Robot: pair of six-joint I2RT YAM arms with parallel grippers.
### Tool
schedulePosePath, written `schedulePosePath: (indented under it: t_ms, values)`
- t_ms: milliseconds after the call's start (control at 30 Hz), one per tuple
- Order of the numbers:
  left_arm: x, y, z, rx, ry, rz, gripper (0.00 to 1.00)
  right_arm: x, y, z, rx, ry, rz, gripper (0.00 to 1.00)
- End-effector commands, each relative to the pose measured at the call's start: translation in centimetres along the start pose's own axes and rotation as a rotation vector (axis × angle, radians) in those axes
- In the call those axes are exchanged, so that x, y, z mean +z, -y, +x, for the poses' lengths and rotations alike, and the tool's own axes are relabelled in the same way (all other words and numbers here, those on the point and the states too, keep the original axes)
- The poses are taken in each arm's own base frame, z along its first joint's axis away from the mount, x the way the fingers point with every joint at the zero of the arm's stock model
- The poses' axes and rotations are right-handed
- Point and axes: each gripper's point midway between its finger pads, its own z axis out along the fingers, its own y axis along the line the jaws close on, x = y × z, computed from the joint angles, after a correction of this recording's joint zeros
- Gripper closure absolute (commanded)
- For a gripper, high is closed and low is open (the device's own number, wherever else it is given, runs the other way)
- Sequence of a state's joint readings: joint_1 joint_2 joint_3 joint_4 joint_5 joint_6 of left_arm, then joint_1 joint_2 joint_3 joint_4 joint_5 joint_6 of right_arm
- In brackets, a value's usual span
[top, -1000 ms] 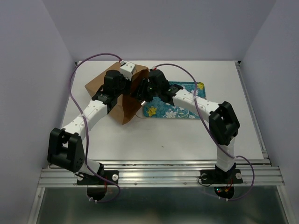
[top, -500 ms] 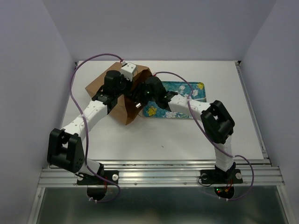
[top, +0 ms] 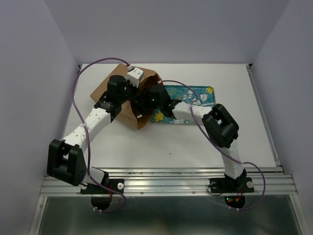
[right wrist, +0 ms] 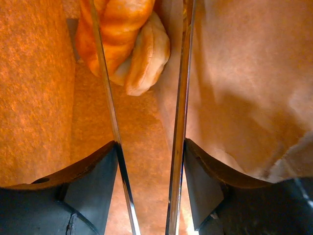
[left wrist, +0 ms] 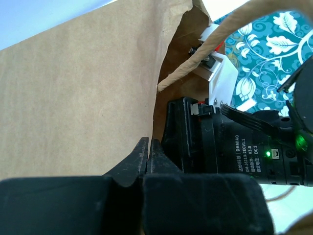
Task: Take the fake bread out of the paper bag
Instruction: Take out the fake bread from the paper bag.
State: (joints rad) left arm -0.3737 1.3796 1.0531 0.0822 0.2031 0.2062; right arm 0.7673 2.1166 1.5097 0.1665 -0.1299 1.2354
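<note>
Right claw [right wrist: 144, 88] is deep inside the paper bag [right wrist: 234, 73], fingers parted with a clear gap and not clamped on anything. Ahead of it lies the fake bread, 2 pieces visible: one glossy orange braided loaf [right wrist: 117, 24] and one paler piece [right wrist: 146, 58] tucked against it. The left finger crosses in front of the loaf; can't tell if they touch. Brown paper walls on both sides.

Left claw [left wrist: 148, 152] is closed tight, pinching the rim of the bag's mouth. One beige cord handle [left wrist: 188, 66] loops up from that rim. Just beside the claw sits the right arm's black motor housing [left wrist: 234, 147], with a green light lit. Readable print: "DAMIAO", "V3.0", "DC 2". The other characters are too small to read.

From above: 1 paper bag [top: 105, 88] lying on the white worktop [top: 171, 142], mouth toward 1 teal floral tray [top: 195, 92]. Both arms meet at the mouth, and the right claw is hidden inside the bag in this view. No bread shows outside the bag.
</note>
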Motion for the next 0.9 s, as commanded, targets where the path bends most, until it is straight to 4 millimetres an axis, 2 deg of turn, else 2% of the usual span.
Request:
schedulePosePath:
  t_ms: [0, 233, 433, 733, 867]
  values:
    - [-1.1, 1.5, -2.5, 0.053, 0.101, 0.072, 1.00, 0.4, -3.0, -0.5, -0.014, 0.015, -0.096, 0.39]
    - [-1.6, 2.9, -2.0, 0.088, 0.107, 0.147, 1.00, 1.3, -2.7, -0.1, -0.029, -0.007, -0.112, 0.39]
    - [-2.6, 3.8, -1.9, 0.123, 0.130, 0.185, 1.00, 1.8, -2.2, -0.5, -0.014, -0.029, -0.137, 0.44]
    - [-3.1, 4.6, -1.6, 0.136, 0.133, 0.229, 1.00, 1.6, -3.7, -0.5, -0.073, -0.048, -0.253, 0.46]
    - [-3.3, 4.7, -1.4, 0.137, 0.132, 0.230, 1.00, 1.8, -3.5, -0.4, -0.074, -0.050, -0.252, 0.58]
